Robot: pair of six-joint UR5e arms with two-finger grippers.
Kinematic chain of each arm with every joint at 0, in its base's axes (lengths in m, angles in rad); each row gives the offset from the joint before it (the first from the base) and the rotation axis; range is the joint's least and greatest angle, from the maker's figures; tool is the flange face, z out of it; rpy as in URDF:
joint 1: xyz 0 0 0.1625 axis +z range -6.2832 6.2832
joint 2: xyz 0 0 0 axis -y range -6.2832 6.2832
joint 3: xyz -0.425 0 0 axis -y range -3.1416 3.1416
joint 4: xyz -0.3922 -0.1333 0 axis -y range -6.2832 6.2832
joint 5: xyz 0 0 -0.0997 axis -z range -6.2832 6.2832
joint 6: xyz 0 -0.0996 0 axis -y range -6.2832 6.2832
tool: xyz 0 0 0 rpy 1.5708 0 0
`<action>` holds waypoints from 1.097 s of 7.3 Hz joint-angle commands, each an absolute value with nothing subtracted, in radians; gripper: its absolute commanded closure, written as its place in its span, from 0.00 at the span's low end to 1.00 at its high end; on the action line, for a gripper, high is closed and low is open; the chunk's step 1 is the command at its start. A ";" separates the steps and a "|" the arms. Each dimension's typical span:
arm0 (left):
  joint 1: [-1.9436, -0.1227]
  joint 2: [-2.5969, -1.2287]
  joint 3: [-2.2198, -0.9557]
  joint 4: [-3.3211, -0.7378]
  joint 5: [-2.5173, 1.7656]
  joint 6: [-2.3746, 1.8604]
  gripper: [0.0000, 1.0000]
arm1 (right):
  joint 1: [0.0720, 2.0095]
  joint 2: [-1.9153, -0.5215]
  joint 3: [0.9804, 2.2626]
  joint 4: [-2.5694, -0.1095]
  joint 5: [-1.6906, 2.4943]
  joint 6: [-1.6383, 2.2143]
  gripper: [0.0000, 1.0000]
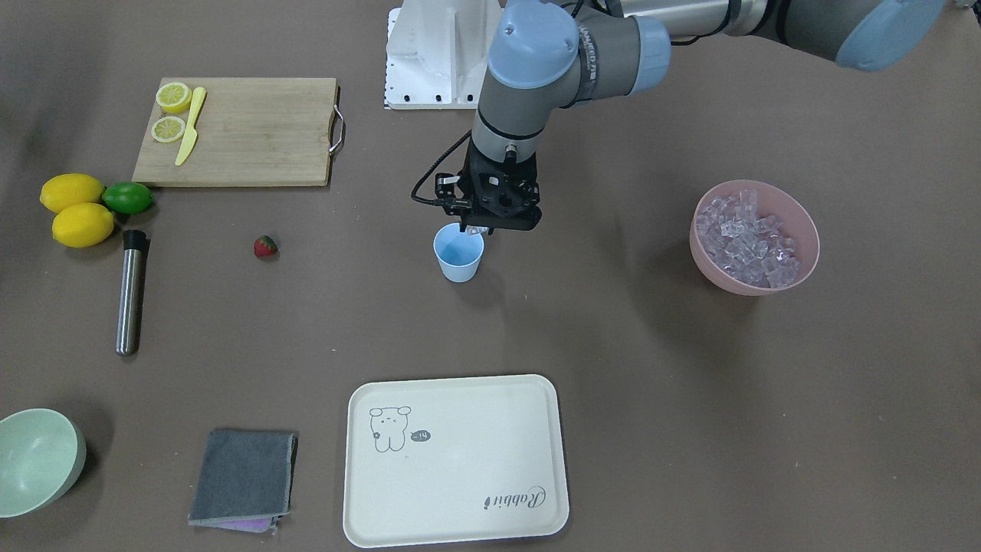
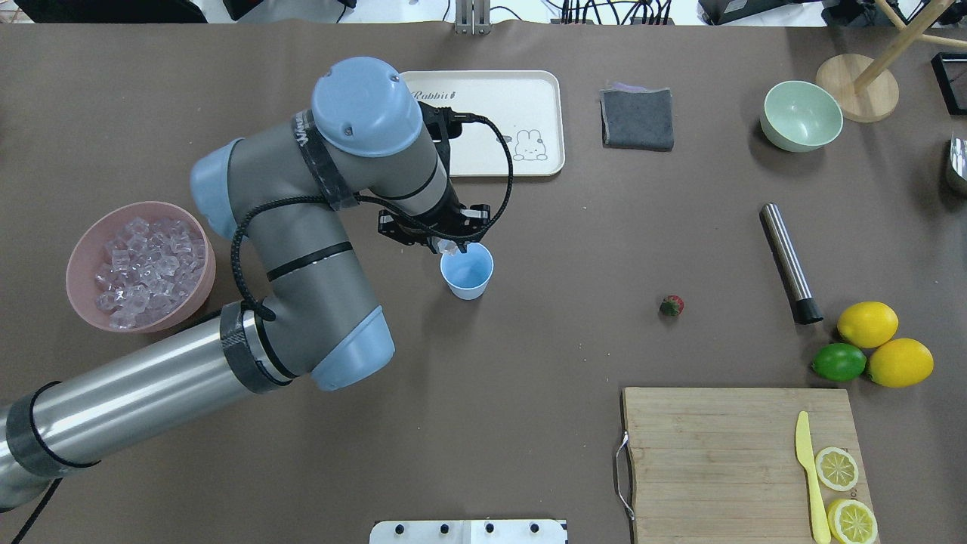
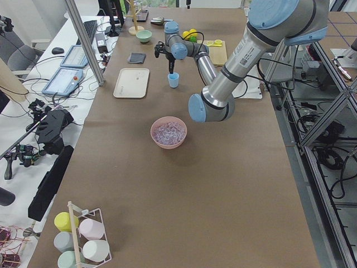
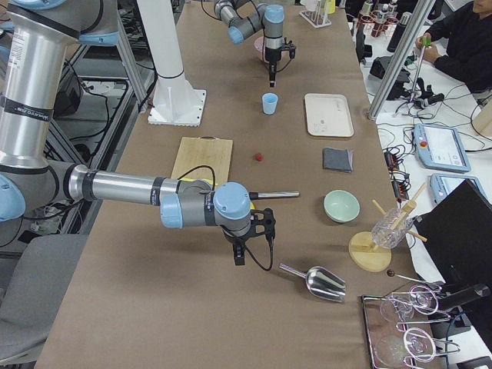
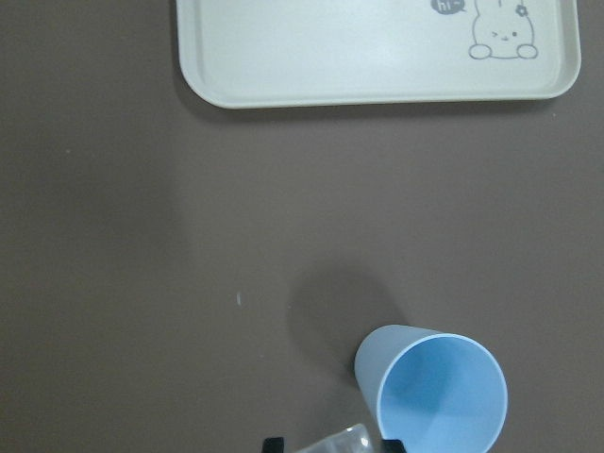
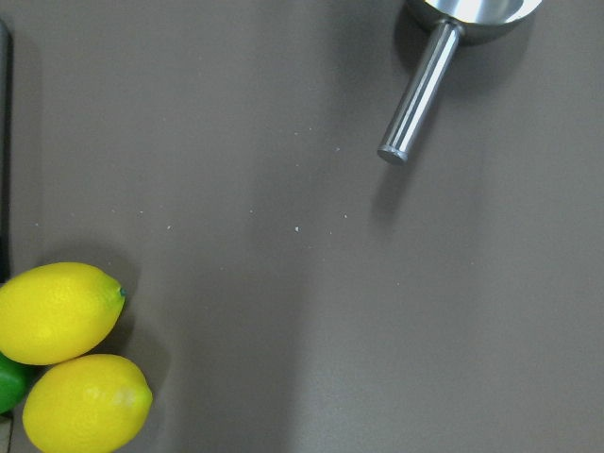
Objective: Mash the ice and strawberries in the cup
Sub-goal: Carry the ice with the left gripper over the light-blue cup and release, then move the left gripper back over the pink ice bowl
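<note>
**While an ice cube [image 5: 332,440] hangs over the cup [image 1: 459,257], the strawberry [image 1: 265,246] lies apart**

As the left gripper [image 1: 476,228] pinches the clear cube between narrowed fingers, the pale-blue cup stands upright just beneath it, with the cube above the rim's edge. More ice [image 1: 747,239] fills a pink bowl [image 1: 720,280] well off to that gripper's left. The strawberry lies on the bench [image 1: 613,345] well to its right. Far off, the right gripper [image 4: 239,257] hangs above the bench; whether it is spread or closed cannot be told.

Grey arm [image 2: 302,227], blue caps [image 2: 366,106], black cable [image 2: 236,261]
</note>
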State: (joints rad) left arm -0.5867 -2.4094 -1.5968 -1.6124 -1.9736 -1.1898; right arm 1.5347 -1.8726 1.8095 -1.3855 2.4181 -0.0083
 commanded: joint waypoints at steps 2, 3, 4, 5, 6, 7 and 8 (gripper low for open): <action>-0.557 -2.419 -1.548 -1.666 -1.948 -1.203 0.62 | 1.516 -1.859 1.861 -1.387 2.442 0.003 0.00; -0.557 -2.419 -1.546 -1.667 -1.934 -1.201 0.04 | 1.516 -1.855 1.861 -1.387 2.441 0.003 0.00; -0.557 -2.421 -1.552 -1.667 -1.925 -1.206 0.03 | 1.516 -1.855 1.870 -1.385 2.442 0.006 0.00; -0.577 -2.399 -1.583 -1.660 -1.925 -1.200 0.03 | 1.516 -1.855 1.896 -1.387 2.444 0.018 0.00; -0.598 -2.337 -1.645 -1.658 -1.930 -1.192 0.03 | 1.514 -1.850 1.905 -1.387 2.442 0.053 0.00; -0.629 -2.291 -1.684 -1.649 -1.940 -1.178 0.03 | 1.511 -1.850 1.911 -1.387 2.442 0.055 0.00; -0.671 -2.243 -1.736 -1.594 -1.965 -1.095 0.03 | 1.509 -1.848 1.916 -1.387 2.444 0.055 0.00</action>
